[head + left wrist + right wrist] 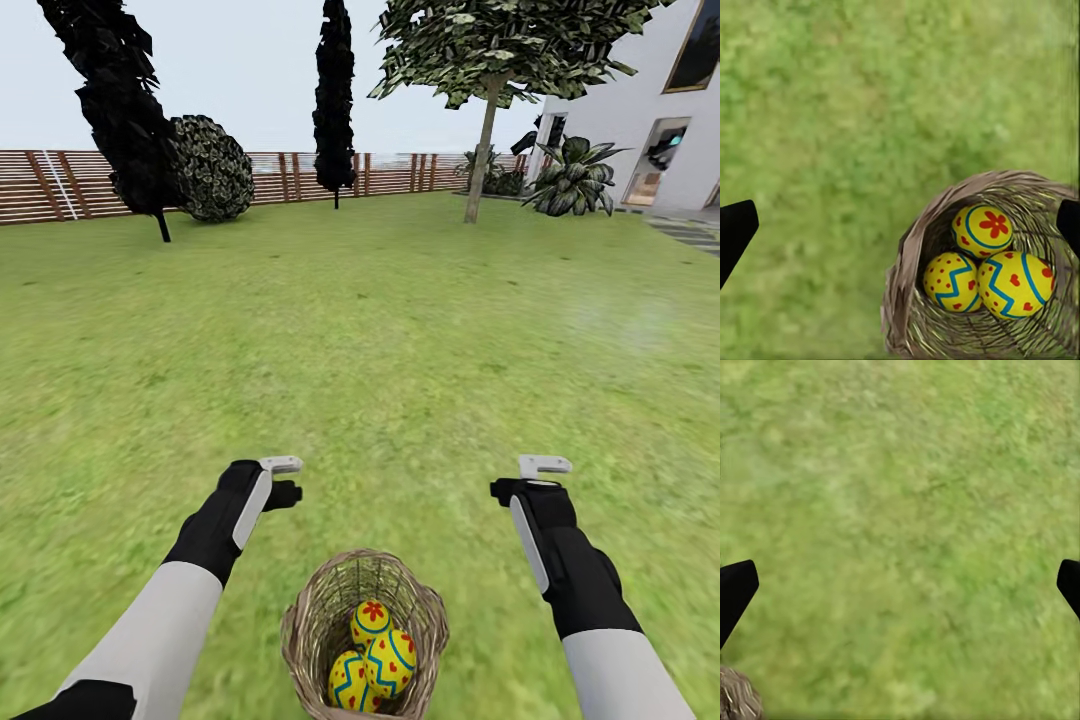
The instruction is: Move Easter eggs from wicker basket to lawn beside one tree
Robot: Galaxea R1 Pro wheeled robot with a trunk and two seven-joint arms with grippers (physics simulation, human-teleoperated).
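Note:
The wicker basket (310, 620) stands on the lawn (380, 330) at the bottom centre of the head view, between my two forearms. Three yellow Easter eggs lie inside it: one with a red flower (372, 620), one with red hearts (393, 662), one with dots and a blue zigzag (348, 684). My left gripper (281, 490) hovers open just left of and beyond the basket; its wrist view looks down on the basket rim (907, 251) and the eggs (982, 229). My right gripper (516, 488) hangs open over bare grass to the right. The pale-trunked tree (485, 140) stands far off, ahead and to the right.
A brown slat fence (60, 185) closes the far side of the garden. Two near-black columnar trees (335, 90) (120, 100) and a round bush (212, 168) stand before it. A white house (650, 120) and a palm-like plant (575, 180) are at the far right. A basket edge (735, 696) shows in the right wrist view.

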